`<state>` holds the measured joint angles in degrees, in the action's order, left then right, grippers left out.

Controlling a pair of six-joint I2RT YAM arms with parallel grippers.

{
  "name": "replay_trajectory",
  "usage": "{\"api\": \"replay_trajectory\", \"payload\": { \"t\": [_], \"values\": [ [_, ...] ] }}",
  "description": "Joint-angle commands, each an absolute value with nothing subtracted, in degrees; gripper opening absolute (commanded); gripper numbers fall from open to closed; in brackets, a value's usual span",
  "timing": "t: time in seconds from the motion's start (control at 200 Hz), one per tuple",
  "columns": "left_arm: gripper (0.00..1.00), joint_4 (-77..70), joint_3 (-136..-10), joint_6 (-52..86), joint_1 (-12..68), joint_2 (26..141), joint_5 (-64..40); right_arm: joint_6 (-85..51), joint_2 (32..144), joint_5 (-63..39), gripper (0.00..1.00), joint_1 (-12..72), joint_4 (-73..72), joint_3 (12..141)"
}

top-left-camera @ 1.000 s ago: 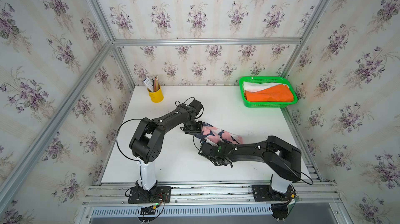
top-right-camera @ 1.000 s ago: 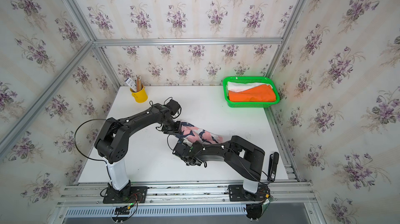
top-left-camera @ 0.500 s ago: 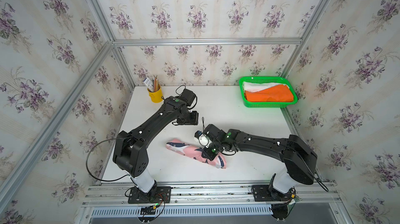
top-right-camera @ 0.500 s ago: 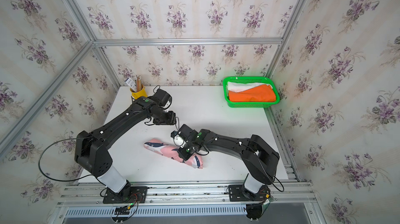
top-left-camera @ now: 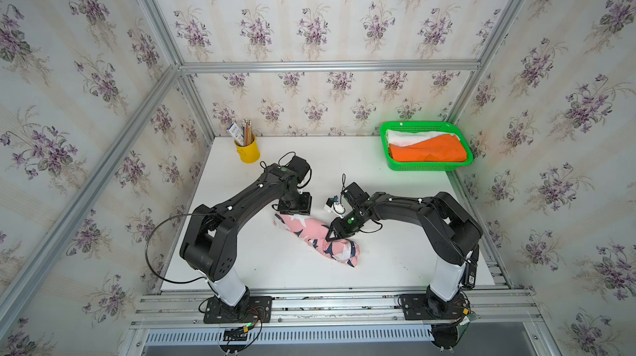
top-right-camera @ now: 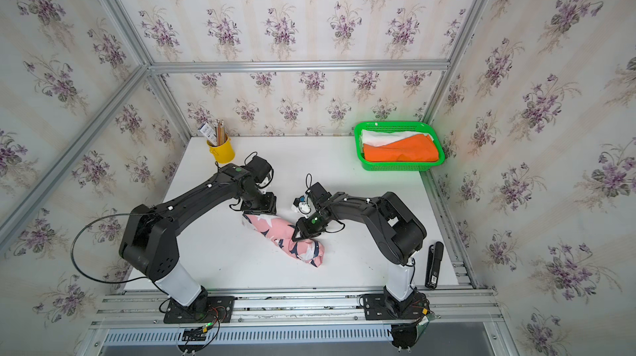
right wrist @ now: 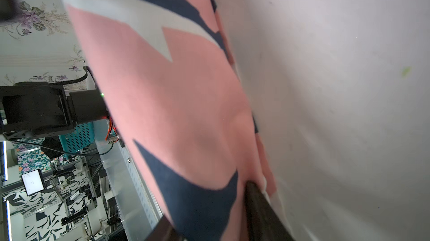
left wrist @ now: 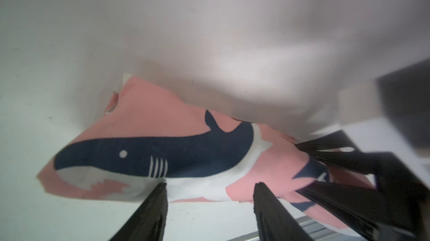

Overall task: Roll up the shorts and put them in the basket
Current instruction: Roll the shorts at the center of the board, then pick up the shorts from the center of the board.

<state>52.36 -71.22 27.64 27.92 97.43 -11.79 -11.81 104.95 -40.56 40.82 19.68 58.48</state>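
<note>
Shark-print shorts (top-left-camera: 306,230) rolled on bench (top-left-camera: 378,268); left gripper (left wrist: 210,185) spread, empty; right gripper (top-left-camera: 331,235) straddles them, clamping unclear; withdraw gently, keeping coils tight.

The left arm (top-left-camera: 241,201) and right arm (top-left-camera: 402,203) are finished in black above white base columns (top-left-camera: 229,287); green lights (top-left-camera: 283,169) are lit, and black cables (top-left-camera: 151,244) are looped alongside.

Lab test booth: aluminium frame (top-left-camera: 327,66), floral wallpaper panels (top-left-camera: 309,10), mounting rails (top-left-camera: 327,302).
</note>
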Motion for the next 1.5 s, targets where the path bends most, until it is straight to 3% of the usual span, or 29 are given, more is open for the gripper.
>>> {"api": "replay_trajectory", "payload": {
  "t": [0.0, 0.165, 0.33, 0.544, 0.679, 0.834, 1.139, 1.349, 1.439, 1.499],
  "values": [
    [0.62, 49.6, -66.5, 29.5, 27.3, 98.3, -9.3, -10.6, 101.1, -36.3, 0.54, 40.8, 24.5, 58.3],
    [0.61, 46.2, -62.0, 30.4, 26.3, 98.5, -8.4, -9.7, 93.1, -32.5, 0.56, 40.9, 29.0, 52.8],
    [0.60, 44.9, -61.0, 30.0, 25.9, 97.0, -6.9, -11.3, 90.8, -27.8, 0.50, 41.4, 28.4, 45.4],
    [0.62, 45.8, -63.6, 29.0, 25.7, 91.1, -4.9, -12.3, 87.8, -16.5, 0.60, 45.9, 34.9, 58.3],
    [0.64, 48.1, -65.3, 28.8, 24.1, 86.4, -4.0, -8.2, 93.1, -9.9, 0.68, 49.8, 42.6, 68.9],
    [0.64, 49.6, -64.6, 28.9, 20.6, 79.7, -4.2, -2.9, 103.0, -8.1, 0.85, 55.1, 47.4, 79.9],
    [0.67, 51.7, -59.7, 28.3, 13.1, 67.2, -5.9, 2.9, 120.3, -9.7, 0.99, 56.6, 52.0, 94.3],
    [0.68, 52.5, -58.5, 27.9, 11.5, 65.4, -7.9, 3.6, 127.1, -13.6, 0.91, 57.1, 53.6, 97.5],
    [0.68, 52.3, -58.2, 27.8, 11.2, 65.2, -8.7, 2.6, 127.8, -12.9, 0.80, 57.2, 53.7, 98.1],
    [0.68, 52.0, -58.2, 27.7, 11.1, 65.4, -9.2, 2.0, 127.7, -13.2, 0.66, 57.1, 53.3, 98.1]
  ]
}}
